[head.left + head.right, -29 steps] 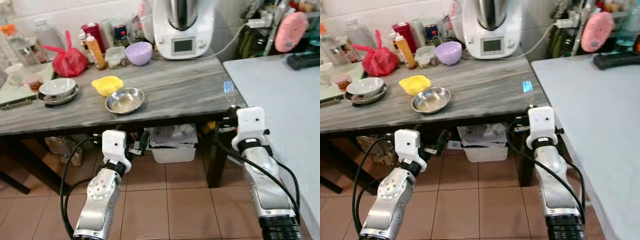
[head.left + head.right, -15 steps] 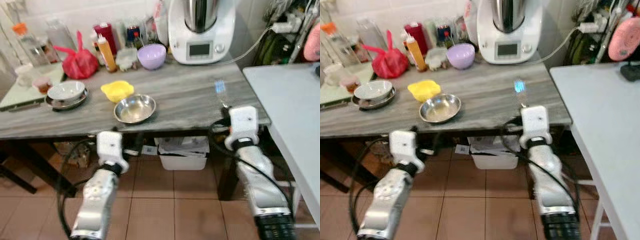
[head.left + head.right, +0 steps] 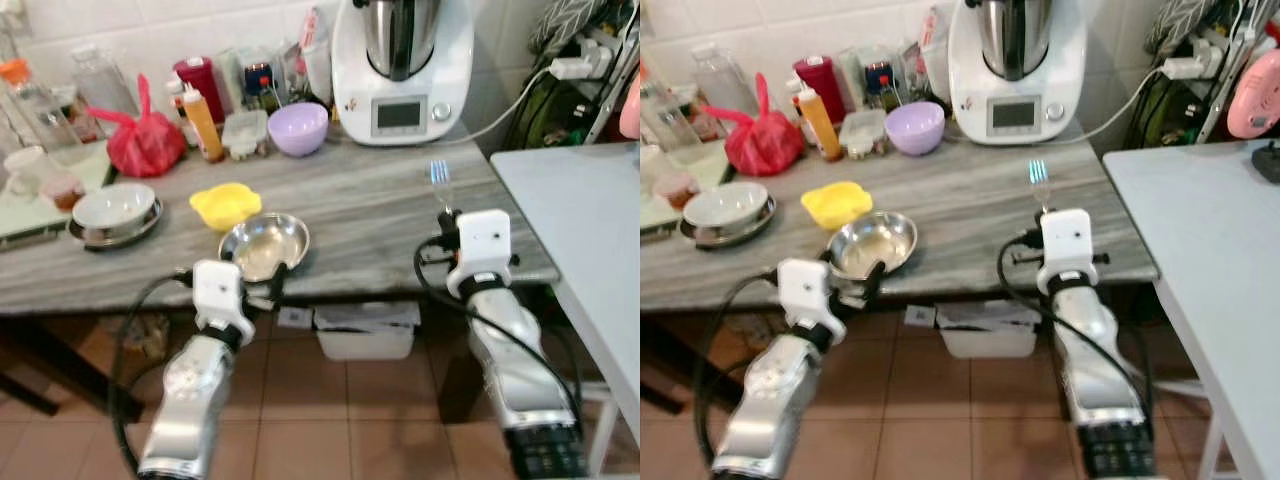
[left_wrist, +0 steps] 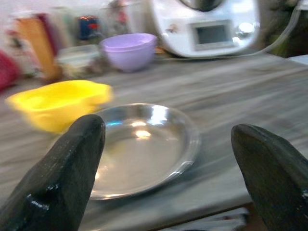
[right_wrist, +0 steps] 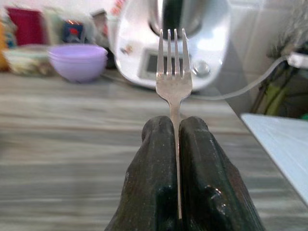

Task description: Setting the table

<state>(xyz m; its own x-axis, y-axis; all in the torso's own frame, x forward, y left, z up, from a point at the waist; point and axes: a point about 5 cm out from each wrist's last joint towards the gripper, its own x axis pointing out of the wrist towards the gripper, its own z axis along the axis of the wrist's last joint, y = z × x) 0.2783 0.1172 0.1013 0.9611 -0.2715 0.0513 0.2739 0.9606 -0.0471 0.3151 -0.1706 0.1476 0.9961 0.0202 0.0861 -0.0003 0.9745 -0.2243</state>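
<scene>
Beside a yellow plastic bowl [image 3: 225, 203], the round steel dish [image 3: 264, 245] sits before the spread left gripper [image 4: 168, 159], while the right gripper [image 5: 175, 130] pinches a silver fork [image 5: 173, 82] level, tines forward.

A steel bowl [image 3: 264, 245] sits beside a yellow bowl [image 3: 225, 204] on the grey table [image 3: 370, 215].

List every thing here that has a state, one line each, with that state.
left gripper: open, fingers spread before the steel dish.
right gripper: shut on the fork.
fork: held by its handle, tines pointing away from the gripper.
steel dish: upright on the table, empty.
yellow bowl: on the table behind the steel dish.
purple bowl: upright.
red bag: tied shut.
</scene>
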